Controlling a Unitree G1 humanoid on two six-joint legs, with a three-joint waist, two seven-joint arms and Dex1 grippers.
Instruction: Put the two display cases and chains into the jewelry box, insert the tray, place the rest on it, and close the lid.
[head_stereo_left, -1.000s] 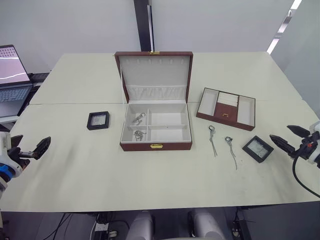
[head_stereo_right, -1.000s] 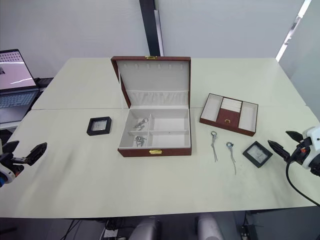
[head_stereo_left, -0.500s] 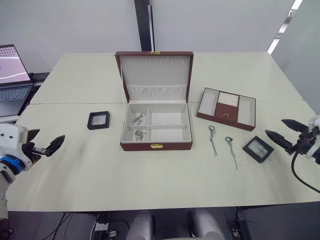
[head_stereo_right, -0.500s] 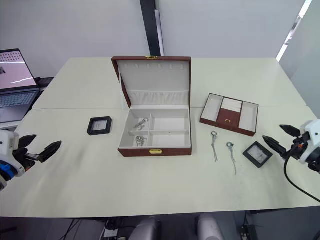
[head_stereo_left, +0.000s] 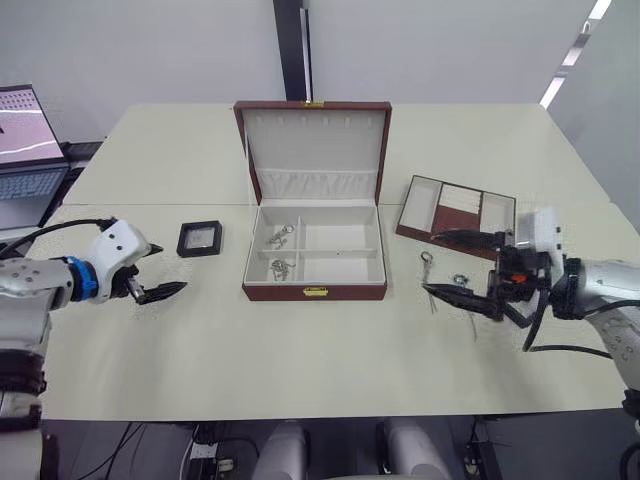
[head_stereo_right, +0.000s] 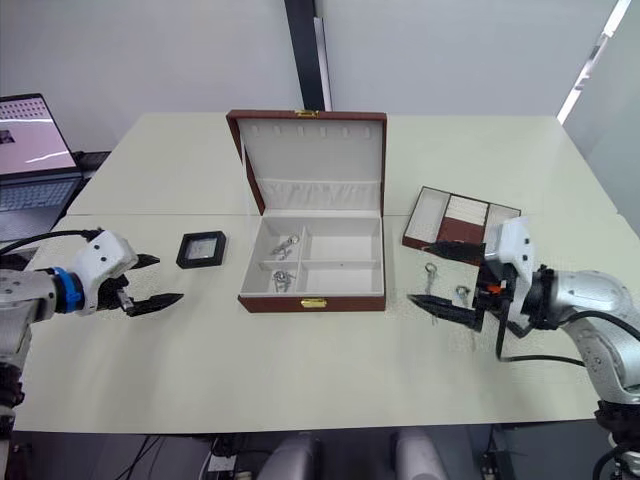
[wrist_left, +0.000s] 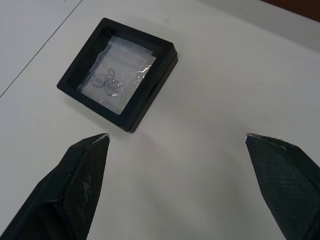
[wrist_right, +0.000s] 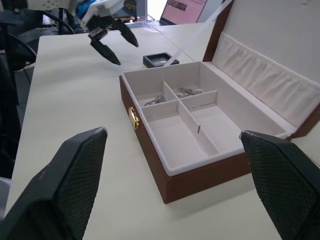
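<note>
The jewelry box (head_stereo_left: 345, 291) stands open in the middle of the table, its lid (head_stereo_left: 315, 140) upright. Silver chains (head_stereo_left: 278, 237) lie in its left compartments. Left of the box lies a black display case (head_stereo_left: 199, 238). My left gripper (head_stereo_left: 168, 270) is open just short of that case (wrist_left: 117, 72), low over the table. Two chains (head_stereo_left: 425, 259) (head_stereo_left: 459, 280) lie on the table right of the box, with the tray (head_stereo_left: 418, 203) behind them. Directly over these chains my right gripper (head_stereo_left: 430, 262) hangs wide open, pointing toward the box (wrist_right: 165, 187).
An open laptop (head_stereo_left: 25, 150) stands off the table's far left edge. A dark post (head_stereo_left: 291, 45) rises behind the box. A seam (head_stereo_left: 150, 205) crosses the table level with the box's hinge. The right wrist view also shows the left gripper (wrist_right: 107, 37).
Both arms have swung inward. The left gripper came down toward the left display case. The right gripper moved left over the loose chains, and its arm now covers the display case on the right.
</note>
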